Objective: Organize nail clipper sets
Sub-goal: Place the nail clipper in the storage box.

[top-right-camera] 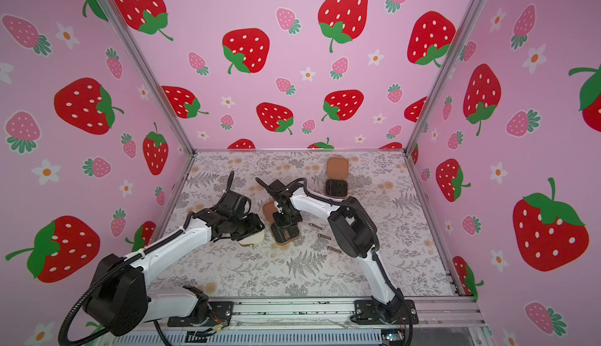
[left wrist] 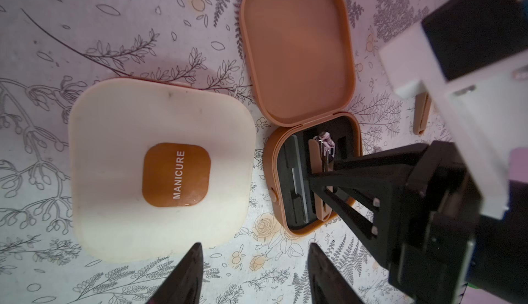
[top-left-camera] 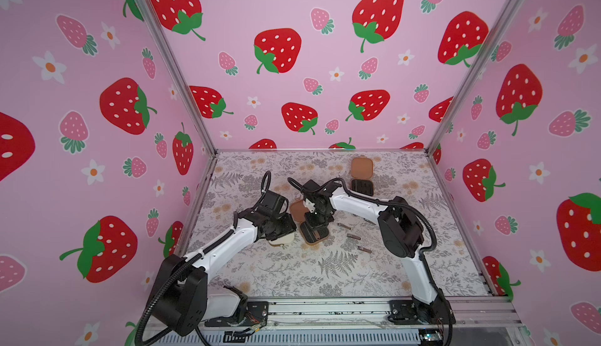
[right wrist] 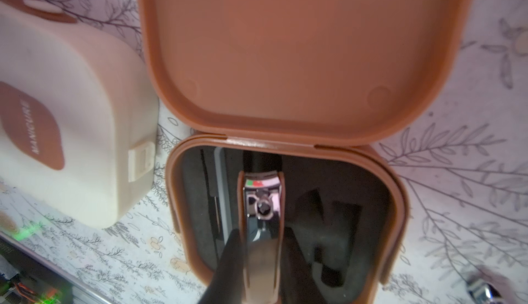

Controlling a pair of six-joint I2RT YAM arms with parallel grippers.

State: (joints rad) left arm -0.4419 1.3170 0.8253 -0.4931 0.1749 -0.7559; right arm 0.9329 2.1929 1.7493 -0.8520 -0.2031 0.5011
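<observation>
Right wrist view: right claw (right wrist: 263, 241) grips a clipper (right wrist: 262, 202) in an open brown case (right wrist: 400, 202); left claw (left wrist: 254, 249) gapes empty, tools (top-left-camera: 353, 237) lie loose.

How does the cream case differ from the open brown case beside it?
Colour: the cream case is pale, the brown case tan. State: the cream case is closed, the brown case lies open. The cream case shows a MANICURE badge; the brown case shows its black inside, with a clipper held by the right gripper. Both are rounded squares.
</observation>
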